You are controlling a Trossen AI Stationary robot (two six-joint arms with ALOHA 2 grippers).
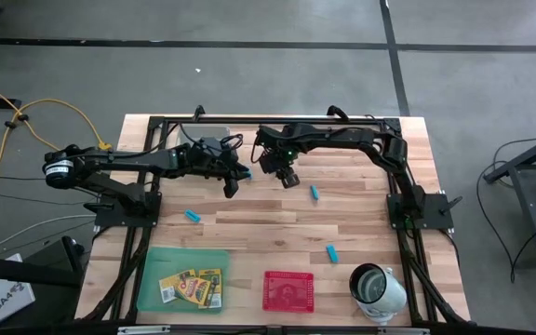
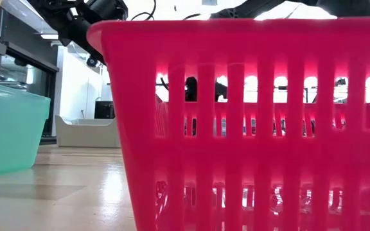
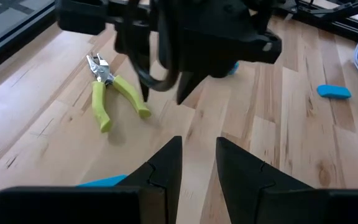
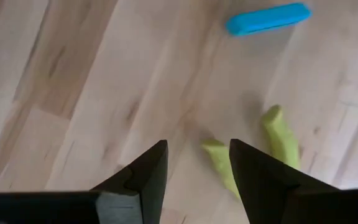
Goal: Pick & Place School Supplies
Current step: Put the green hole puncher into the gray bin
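Observation:
My right gripper [image 4: 196, 149] is open above the table's far middle, its fingers pointing down just beside the yellow-green handles [image 4: 272, 134] of a plier-like tool [image 3: 114, 93] that lies flat on the wood. My left gripper [image 3: 199, 149] hovers open close to the left of it [image 1: 232, 183]. Light-blue oblong pieces lie flat on the table [image 1: 193, 216] [image 1: 314, 193] [image 1: 331, 252], and another sits by the right gripper [image 4: 267, 18]. Three yellow-orange crayon boxes [image 1: 192, 286] lie in the green tray [image 1: 156, 265]. Only one plier-like tool shows.
A red slotted tray [image 1: 288, 290] sits at the near edge, filling the low view [image 2: 249, 115], with the green tray [image 2: 8, 131] to its left. A white-and-metal cup [image 1: 377, 288] lies near the right corner. Bare wood lies between the trays and the grippers.

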